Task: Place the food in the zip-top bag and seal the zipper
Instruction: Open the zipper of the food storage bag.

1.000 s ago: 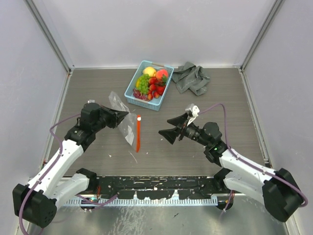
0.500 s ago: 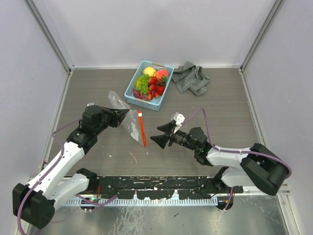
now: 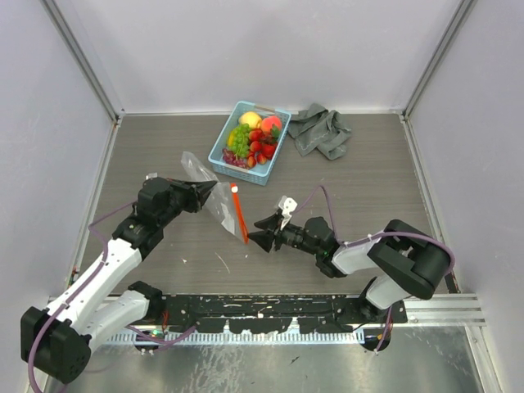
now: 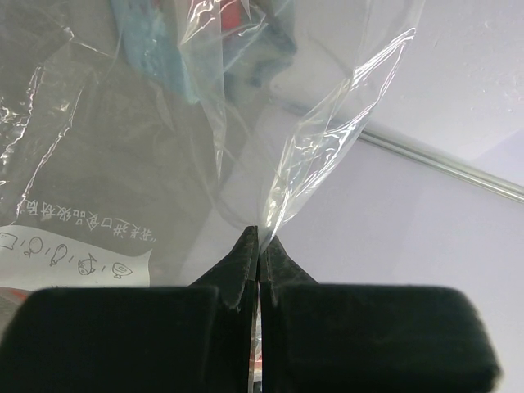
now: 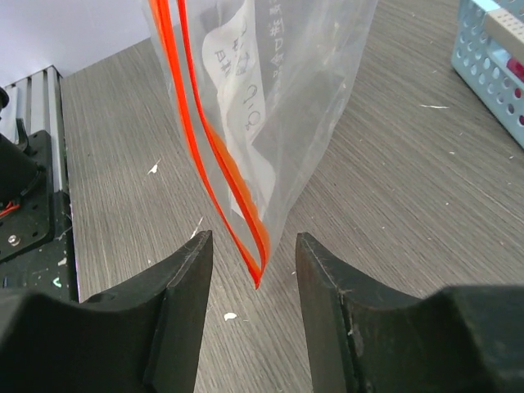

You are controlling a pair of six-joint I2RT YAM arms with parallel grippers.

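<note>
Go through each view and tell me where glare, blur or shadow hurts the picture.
Top external: even, soft light, sharp, barely any shadow on the table. Left wrist: white glare streaks along creases of the zip-top bag, the basket behind the film blurred, the left pincer dark and soft. Right wrist: the zipper crisp, the right pincer slightly soft up close.

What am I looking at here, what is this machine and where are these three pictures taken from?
Two robot arms are bolted at the near edge of a table. One picture looks down from above; the other two come from wrist cameras. The left gripper is shut on a clear zip-top bag, holding it up. The right gripper is open, fingers either side of the bag's corner by its red-orange zipper. Farther back sit a blue basket of toy fruit and a grey cloth.
</note>
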